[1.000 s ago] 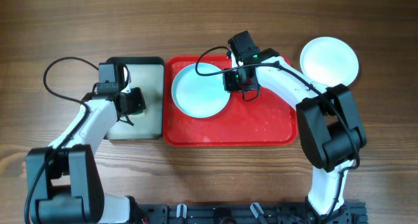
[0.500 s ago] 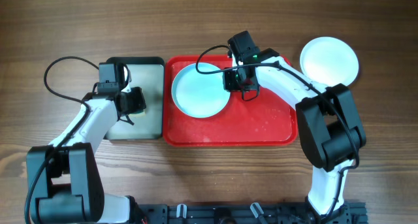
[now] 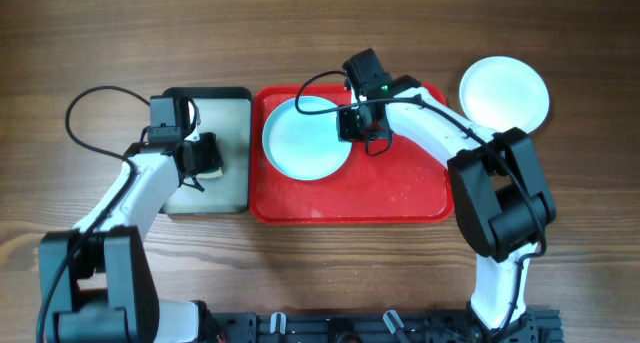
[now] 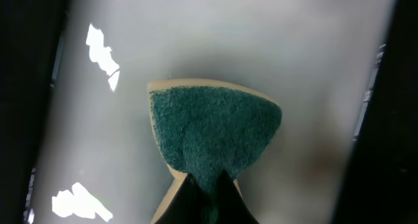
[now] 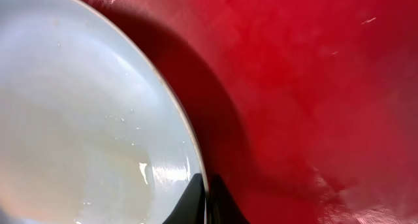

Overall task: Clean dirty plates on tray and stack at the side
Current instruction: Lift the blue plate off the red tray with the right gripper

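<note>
A pale blue plate (image 3: 305,138) sits on the left half of the red tray (image 3: 400,188). My right gripper (image 3: 350,123) is shut on that plate's right rim; the right wrist view shows the rim (image 5: 189,139) pinched between the fingers (image 5: 206,201), with the red tray (image 5: 313,87) below. A second plate (image 3: 504,91), white-looking, lies on the table right of the tray. A third plate does not show. My left gripper (image 3: 205,155) is shut on a teal sponge (image 4: 212,132) over the grey tray (image 3: 230,178).
The grey black-rimmed tray (image 4: 313,48) stands just left of the red tray, nearly touching it. Wet patches glisten on the red tray's right half (image 3: 415,188). Both arms' cables loop above the trays. Bare wood surrounds everything.
My right gripper has shifted slightly left with the plate rim in it. The left arm and sponge have barely moved.
</note>
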`<state>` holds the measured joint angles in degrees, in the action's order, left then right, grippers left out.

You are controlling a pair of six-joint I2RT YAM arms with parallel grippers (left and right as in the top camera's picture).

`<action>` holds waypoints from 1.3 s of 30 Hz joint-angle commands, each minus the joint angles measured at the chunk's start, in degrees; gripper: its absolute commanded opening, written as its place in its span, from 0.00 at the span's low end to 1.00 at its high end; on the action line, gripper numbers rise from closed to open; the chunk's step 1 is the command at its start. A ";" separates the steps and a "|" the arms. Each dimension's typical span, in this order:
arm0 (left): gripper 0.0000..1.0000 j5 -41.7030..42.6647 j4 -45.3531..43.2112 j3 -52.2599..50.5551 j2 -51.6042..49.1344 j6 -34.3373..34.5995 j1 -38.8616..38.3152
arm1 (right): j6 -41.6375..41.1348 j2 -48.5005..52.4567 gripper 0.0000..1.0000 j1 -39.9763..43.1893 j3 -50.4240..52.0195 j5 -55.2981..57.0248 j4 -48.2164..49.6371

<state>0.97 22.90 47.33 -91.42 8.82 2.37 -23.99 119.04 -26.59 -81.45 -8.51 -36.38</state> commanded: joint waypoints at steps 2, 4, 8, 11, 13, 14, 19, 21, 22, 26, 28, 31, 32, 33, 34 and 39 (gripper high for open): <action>0.06 0.31 0.24 -0.20 3.43 -0.61 0.11 | 0.04 -7.72 0.04 0.42 -7.52 8.44 -3.74; 0.06 -3.26 0.79 -0.20 3.43 1.42 0.15 | -0.02 -11.43 0.04 0.42 -8.31 8.79 -3.28; 0.05 -4.70 1.70 -0.20 3.43 2.12 0.15 | -0.20 -14.38 0.04 0.04 -8.22 8.79 -0.26; 0.05 -3.41 2.23 -0.20 3.43 2.08 0.15 | -0.26 -12.35 0.04 -1.84 -8.11 9.73 3.43; 0.05 -2.97 2.32 -0.20 3.43 2.08 0.15 | -0.39 -10.58 0.04 -3.69 -8.11 11.69 5.88; 0.05 -2.99 2.43 -0.20 3.43 2.08 0.15 | -0.39 -9.25 0.04 -5.42 -8.11 13.35 7.58; 0.06 -2.97 2.43 -0.20 3.43 2.10 0.15 | 0.07 -4.11 0.04 -12.83 -8.11 21.75 15.19; 0.06 -2.97 2.43 -0.20 3.43 2.12 0.15 | 1.57 -3.63 0.04 -15.08 -8.11 23.39 17.49; 0.06 -2.97 2.43 -0.20 3.43 2.14 0.15 | 3.23 -3.63 0.04 -16.00 -8.11 23.45 18.80; 0.06 -2.97 2.45 -0.20 3.43 2.12 0.15 | 17.40 -3.63 0.04 -21.94 -8.11 31.95 25.73; 0.06 -2.97 2.43 -0.20 3.43 2.12 0.15 | 22.97 -3.63 0.04 -23.50 -8.11 34.86 27.23; 0.06 -2.97 2.43 -0.20 3.43 2.12 0.15 | 33.27 -3.63 0.04 -25.55 -8.11 36.06 30.34; 0.07 -2.97 2.43 -0.20 3.43 2.12 0.15 | 35.60 -3.63 0.04 -25.92 -8.11 36.26 31.17; 0.07 -2.97 2.45 -0.20 3.43 2.12 0.15 | 38.29 -3.63 0.04 -26.08 -8.11 36.26 32.09; 0.07 -2.97 2.45 -0.20 3.43 2.12 0.15 | 40.98 -3.63 0.04 -26.08 -8.11 36.26 32.96; 0.07 -2.97 2.43 -0.20 3.43 2.12 0.15 | 53.22 -3.63 0.04 -26.82 -8.11 39.91 37.68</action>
<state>-2.28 25.47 47.29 -89.01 10.20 2.37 21.02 115.11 -52.62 -89.08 28.16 -0.69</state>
